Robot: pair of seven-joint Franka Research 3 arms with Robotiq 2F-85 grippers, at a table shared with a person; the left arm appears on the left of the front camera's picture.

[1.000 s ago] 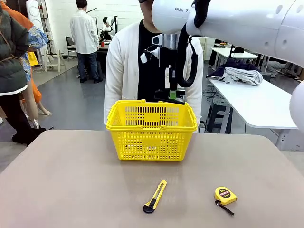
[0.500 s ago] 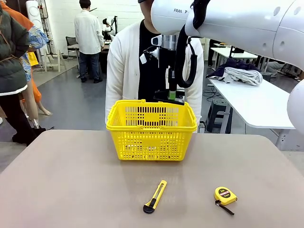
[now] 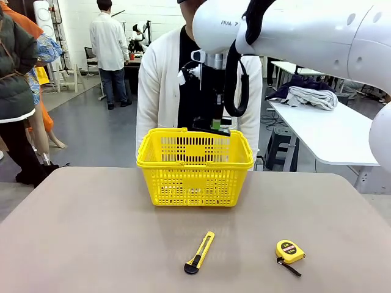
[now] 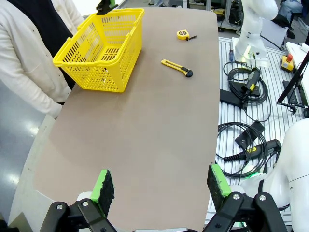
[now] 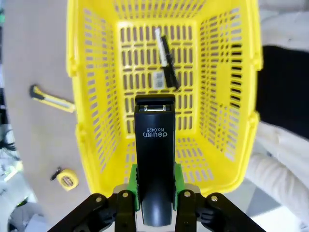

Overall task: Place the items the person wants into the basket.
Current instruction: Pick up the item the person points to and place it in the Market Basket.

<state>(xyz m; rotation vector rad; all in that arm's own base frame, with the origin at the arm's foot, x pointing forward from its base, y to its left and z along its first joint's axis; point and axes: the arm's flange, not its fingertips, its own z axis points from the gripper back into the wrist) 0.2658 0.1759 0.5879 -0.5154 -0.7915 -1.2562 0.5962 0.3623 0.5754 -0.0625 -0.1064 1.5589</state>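
Stapler pinched over the basket.
The right gripper (image 5: 154, 195) clamped the black stapler (image 5: 154, 154) above the yellow lattice plastic basket (image 5: 91, 121), which held a white black-capped marker (image 5: 166, 60); the left gripper (image 4: 159, 186) was spread.

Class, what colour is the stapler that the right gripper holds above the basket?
Black stapler with pale print, best in the right wrist view.

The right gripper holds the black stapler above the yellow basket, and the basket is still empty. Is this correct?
Not quite. The right gripper does hold the black stapler above the yellow basket, but the right wrist view shows a marker already inside.
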